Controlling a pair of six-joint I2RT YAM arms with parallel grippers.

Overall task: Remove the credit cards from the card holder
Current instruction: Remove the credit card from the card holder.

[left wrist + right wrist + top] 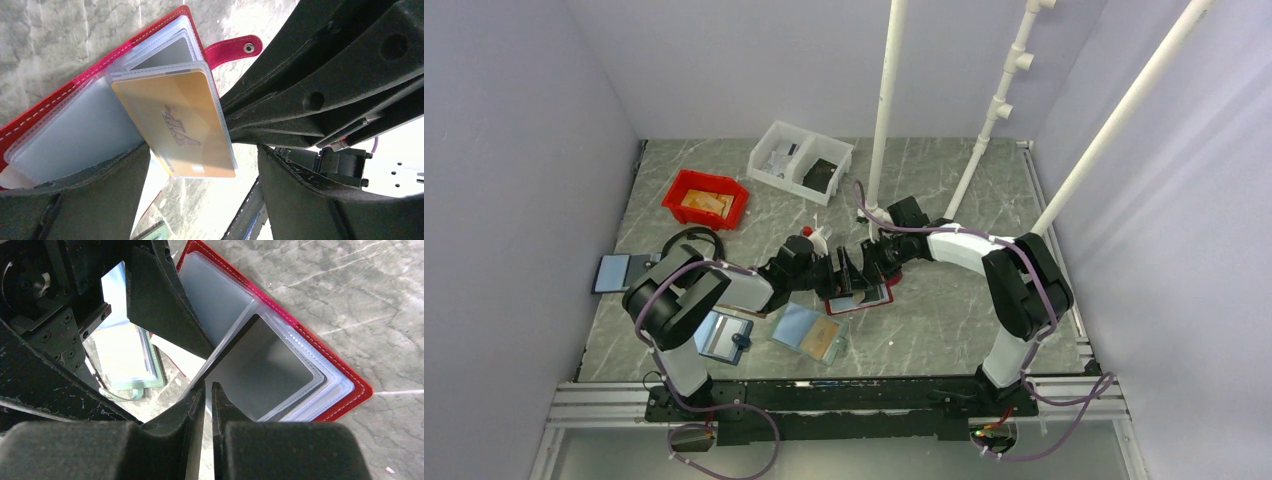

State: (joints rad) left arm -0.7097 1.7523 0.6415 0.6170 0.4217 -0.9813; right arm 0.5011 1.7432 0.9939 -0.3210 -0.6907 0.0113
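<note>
We are at the pull-out step. The holder (861,302) lies open on the surface (944,310) at the centre of the top view, just under both wrists. Its red edge and snap tab (235,49) show at the upper left of the left wrist view.

The right gripper (208,390) is almost closed and pinches the edge of one clear leaf (230,347) of the holder, lifting it. A grey card (265,365) sits in the leaf beside it. The left gripper (202,165) stands wide, a finger on either side of the free end of the orange card (175,125). We cannot tell whether either finger touches that card.

To do this well, we would have the right gripper hold the leaf firm. The left should close on the card alone, near its free edge, not on the plastic around it. Then it should draw straight along the sleeve's length, so the holder does not drag or fold shut.

Both arms reach low toward mid-frame. The left arm (684,300) comes from the lower left. The right arm (1024,280) folds in from the right, its wrist tipped down.
</note>
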